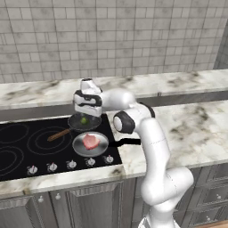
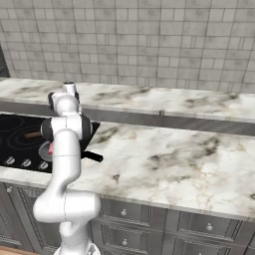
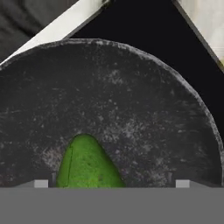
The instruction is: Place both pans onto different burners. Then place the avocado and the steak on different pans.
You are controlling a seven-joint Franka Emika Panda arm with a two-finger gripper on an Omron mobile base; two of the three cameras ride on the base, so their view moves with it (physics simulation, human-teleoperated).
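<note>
The dark pan [image 1: 84, 122] sits on the black cooktop [image 1: 26, 144] over a back burner, its wooden handle [image 1: 59, 134] pointing left and toward the front. The green avocado [image 1: 83, 120] lies inside it. My gripper [image 1: 84, 114] hovers just above the avocado, open. In the hand view the avocado [image 3: 87, 162] rests on the dark pan [image 3: 113, 96] between my widely spread fingertips [image 3: 41, 183], untouched. The silver pan [image 1: 90, 144] stands in front on another burner and holds the steak [image 1: 91, 141]; its black handle [image 1: 127, 142] reaches right over the counter.
Free burner rings [image 1: 12, 133] mark the left of the cooktop, and silver knobs [image 1: 52, 167] line its front edge. Marble counter [image 1: 196, 129] stretches right, with a raised ledge [image 1: 178, 84] and tiled wall behind. From the right, my arm [image 2: 64, 144] hides most of the pans.
</note>
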